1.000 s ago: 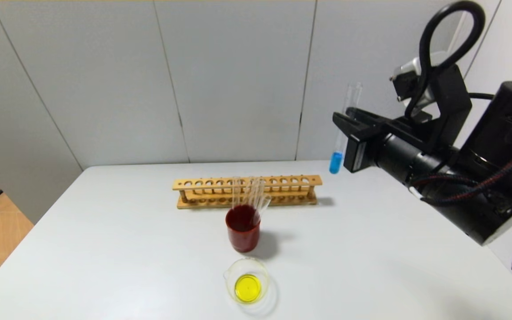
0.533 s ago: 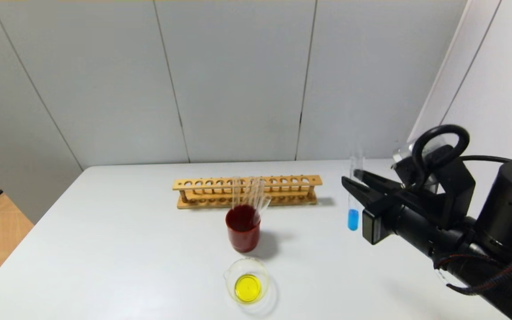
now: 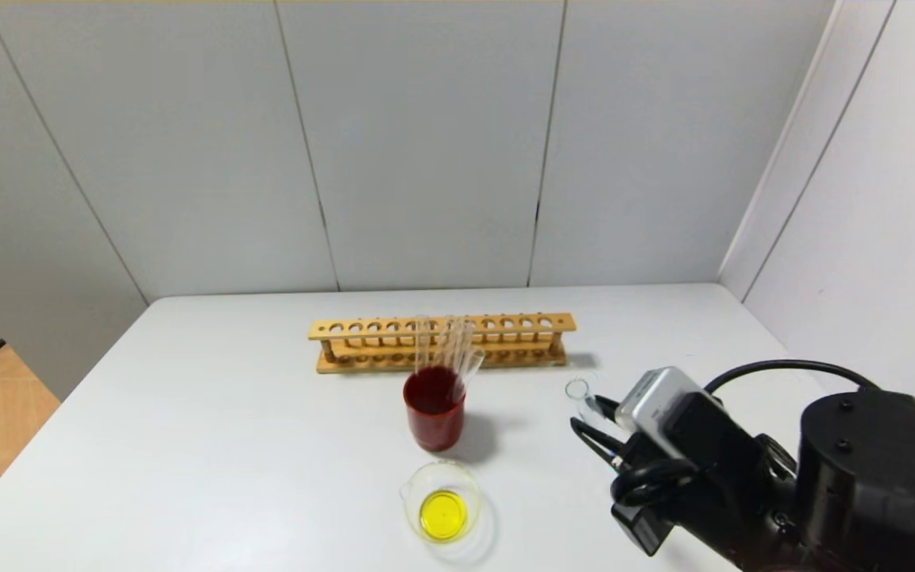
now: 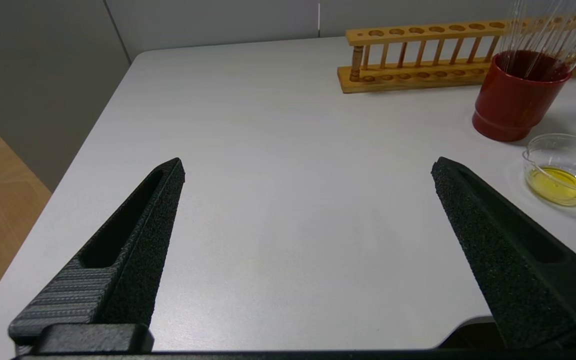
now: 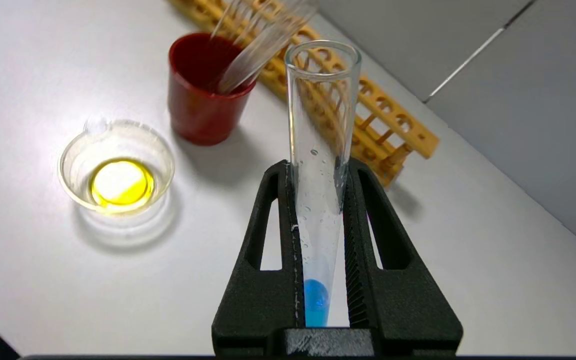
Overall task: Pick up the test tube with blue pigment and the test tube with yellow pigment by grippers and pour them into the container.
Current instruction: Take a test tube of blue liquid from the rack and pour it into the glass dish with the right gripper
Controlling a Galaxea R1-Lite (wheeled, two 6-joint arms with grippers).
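Observation:
My right gripper hangs low over the table's front right, shut on the test tube with blue pigment. The tube is tilted, and its open mouth points toward the red cup. A little blue liquid sits at its bottom, deep between the jaws. The container, a low clear beaker, holds yellow liquid and stands left of that gripper. My left gripper is open and empty over bare table at the left. The test tube with yellow pigment is out of view.
A dark-red cup with several colourless tubes stands just behind the container. A wooden tube rack lies behind the cup. A grey wall closes the back and right. The table's left edge drops to the floor.
The right arm has come down from high at the right to low over the table's front right. The blue tube has tipped from upright to a slant, still gripped.

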